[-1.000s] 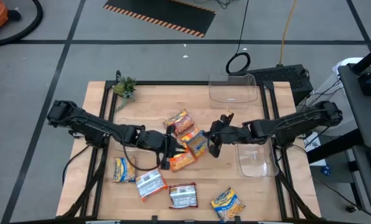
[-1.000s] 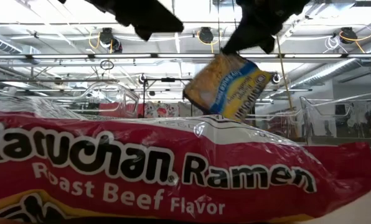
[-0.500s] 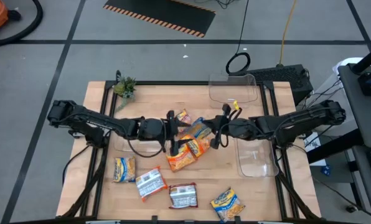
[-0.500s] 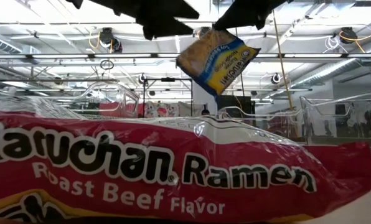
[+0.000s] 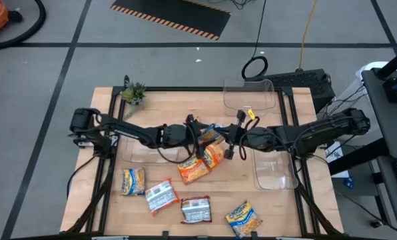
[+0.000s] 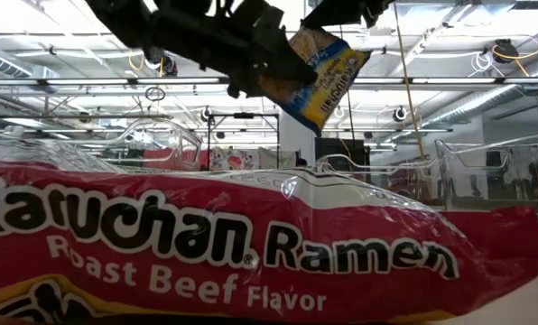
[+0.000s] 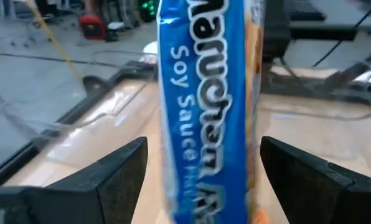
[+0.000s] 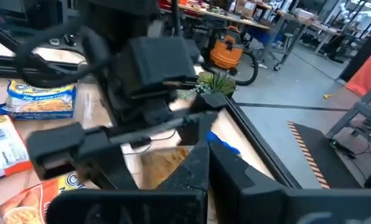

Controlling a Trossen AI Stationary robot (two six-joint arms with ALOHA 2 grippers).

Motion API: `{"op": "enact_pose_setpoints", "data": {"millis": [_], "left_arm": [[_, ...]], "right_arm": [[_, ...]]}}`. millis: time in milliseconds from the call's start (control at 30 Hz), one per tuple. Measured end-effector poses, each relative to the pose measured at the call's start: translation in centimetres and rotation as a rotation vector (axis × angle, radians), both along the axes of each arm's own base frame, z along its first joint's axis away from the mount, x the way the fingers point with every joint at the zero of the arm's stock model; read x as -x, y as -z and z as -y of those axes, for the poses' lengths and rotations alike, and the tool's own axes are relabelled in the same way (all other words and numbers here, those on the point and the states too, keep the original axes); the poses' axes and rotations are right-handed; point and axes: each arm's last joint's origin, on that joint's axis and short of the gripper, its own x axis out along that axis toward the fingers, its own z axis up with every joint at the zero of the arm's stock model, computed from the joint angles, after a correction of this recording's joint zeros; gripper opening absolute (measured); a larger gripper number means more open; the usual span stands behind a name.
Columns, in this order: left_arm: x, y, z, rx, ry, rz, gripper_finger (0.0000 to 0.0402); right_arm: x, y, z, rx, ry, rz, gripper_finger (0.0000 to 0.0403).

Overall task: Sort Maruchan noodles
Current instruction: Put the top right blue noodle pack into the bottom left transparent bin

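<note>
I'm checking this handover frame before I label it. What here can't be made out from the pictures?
- Low view: a red Roast Beef packet lying against the lens hides the table and every packet behind it.
- Left wrist view: the blue Soy Sauce packet between the open fingers is cut off at the top and bottom edges.
- High view: the pile is partly covered by both arms, so its count is unclear.
- Right wrist view: the right gripper's grasp on the packet is hidden.

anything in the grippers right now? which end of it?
The right gripper holds a yellow-and-blue soy sauce packet by its top edge, lifted above the table. The left gripper is open, its fingers either side of the packet, not closed on it.
</note>
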Motion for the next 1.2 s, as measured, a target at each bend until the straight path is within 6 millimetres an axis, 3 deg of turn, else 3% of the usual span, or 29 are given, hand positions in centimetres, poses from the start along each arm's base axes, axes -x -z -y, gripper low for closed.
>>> {"op": "enact_pose_setpoints", "data": {"millis": [167, 533, 767, 967, 1200], "left_arm": [[-0.6, 0.6, 0.1, 0.046, 0.111, 0.034, 0.0304], [-0.5, 0.6, 0.4, 0.077, 0.137, 0.018, 0.0196], [-0.3, 1.4, 0.3, 0.085, 0.131, -0.063, 0.0191], [-0.2, 1.4, 0.3, 0.063, 0.138, -0.069, 0.0191], [-0.3, 1.5, -0.1, 0.037, 0.248, -0.084, 0.0191]], "right_arm": [[0.0, 0.2, -0.1, -0.009, -0.039, -0.004, 0.0], [-0.1, 0.8, -0.4, -0.059, -0.054, -0.028, 0.0], [0.4, 4.0, 0.9, -0.223, 0.03, -0.106, 0.0005], [0.9, 6.4, 1.7, -0.422, -0.129, -0.192, 0.0054], [0.8, 7.8, 0.1, -0.51, -0.21, -0.261, 0.0134]]}}
